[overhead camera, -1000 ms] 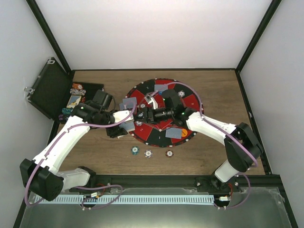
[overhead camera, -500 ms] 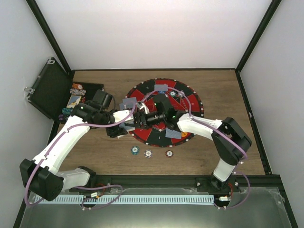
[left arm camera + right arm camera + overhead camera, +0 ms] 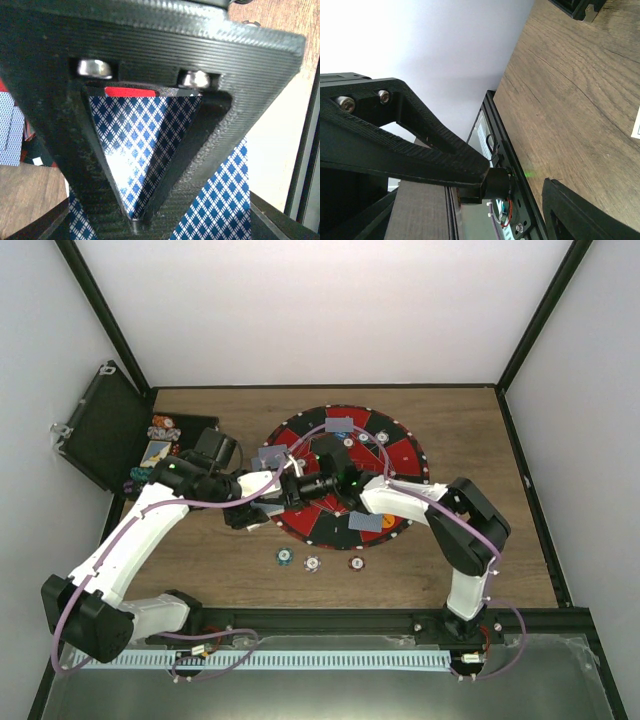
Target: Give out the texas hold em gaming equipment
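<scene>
My left gripper (image 3: 262, 492) hovers at the left rim of the round red-and-black mat (image 3: 402, 454), shut on a stack of playing cards (image 3: 145, 135) with blue diamond backs. My right gripper (image 3: 292, 488) reaches leftward over the mat and ends right next to the left one. Its jaws stand open with nothing between them (image 3: 517, 186). Single cards lie face down on the mat at the top (image 3: 340, 424), the left (image 3: 268, 455) and the lower right (image 3: 368, 521). Three poker chips (image 3: 312, 563) sit in a row on the wood below the mat.
An open black case (image 3: 100, 425) leans at the back left corner. More chips (image 3: 163, 425) and a card lie beside it. The black frame rail runs along the near table edge (image 3: 520, 210).
My right arm has swung left across the mat toward the left gripper, and its jaws have narrowed a little. The left arm and its cards have stayed put.
</scene>
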Available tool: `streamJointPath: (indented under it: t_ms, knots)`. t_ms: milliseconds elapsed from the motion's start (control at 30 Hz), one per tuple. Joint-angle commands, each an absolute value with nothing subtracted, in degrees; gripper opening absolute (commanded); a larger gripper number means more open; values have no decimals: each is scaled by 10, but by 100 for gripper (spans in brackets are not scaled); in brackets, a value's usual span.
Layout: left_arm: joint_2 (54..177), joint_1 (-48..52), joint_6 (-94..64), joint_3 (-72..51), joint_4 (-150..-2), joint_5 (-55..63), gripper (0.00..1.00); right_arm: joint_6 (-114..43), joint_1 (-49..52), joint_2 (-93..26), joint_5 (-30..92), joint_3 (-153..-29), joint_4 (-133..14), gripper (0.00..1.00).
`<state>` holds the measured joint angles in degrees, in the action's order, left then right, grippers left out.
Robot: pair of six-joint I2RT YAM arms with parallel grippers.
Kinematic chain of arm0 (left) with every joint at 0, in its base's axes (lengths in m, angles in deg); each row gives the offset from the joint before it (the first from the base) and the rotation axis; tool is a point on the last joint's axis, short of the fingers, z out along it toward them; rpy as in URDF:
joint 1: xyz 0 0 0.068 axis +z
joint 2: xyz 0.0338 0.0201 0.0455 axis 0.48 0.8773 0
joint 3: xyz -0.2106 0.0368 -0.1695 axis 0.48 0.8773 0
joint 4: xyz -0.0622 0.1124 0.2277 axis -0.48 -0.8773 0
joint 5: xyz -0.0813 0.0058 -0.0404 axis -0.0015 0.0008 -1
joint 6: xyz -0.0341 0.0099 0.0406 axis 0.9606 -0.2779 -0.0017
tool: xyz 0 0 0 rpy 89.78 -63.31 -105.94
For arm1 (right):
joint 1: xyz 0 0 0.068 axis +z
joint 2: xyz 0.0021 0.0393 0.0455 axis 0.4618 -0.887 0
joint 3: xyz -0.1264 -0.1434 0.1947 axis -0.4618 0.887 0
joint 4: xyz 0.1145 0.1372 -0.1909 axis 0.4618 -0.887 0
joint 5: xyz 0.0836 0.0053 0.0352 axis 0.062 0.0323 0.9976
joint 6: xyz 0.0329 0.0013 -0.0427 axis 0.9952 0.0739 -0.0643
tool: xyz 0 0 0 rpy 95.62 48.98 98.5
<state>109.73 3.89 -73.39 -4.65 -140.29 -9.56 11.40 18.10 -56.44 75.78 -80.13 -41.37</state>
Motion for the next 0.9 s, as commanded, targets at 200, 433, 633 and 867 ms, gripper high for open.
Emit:
streamJointPath:
  t_ms: [200, 433, 633, 867]
  knots:
    - [1090, 36, -740, -73, -1402, -109, 11, 86, 137, -538, 761, -761, -442, 64]
    - [1090, 36, -741, -70, -1401, -109, 11, 70, 122, -507, 754, -747, -471, 60]
    - [1091, 36, -740, -70, -1398, -111, 11, 47, 112, -475, 744, -751, -511, 55]
    - [1096, 36, -740, -71, -1396, -112, 11, 36, 100, -444, 742, -750, -539, 43]
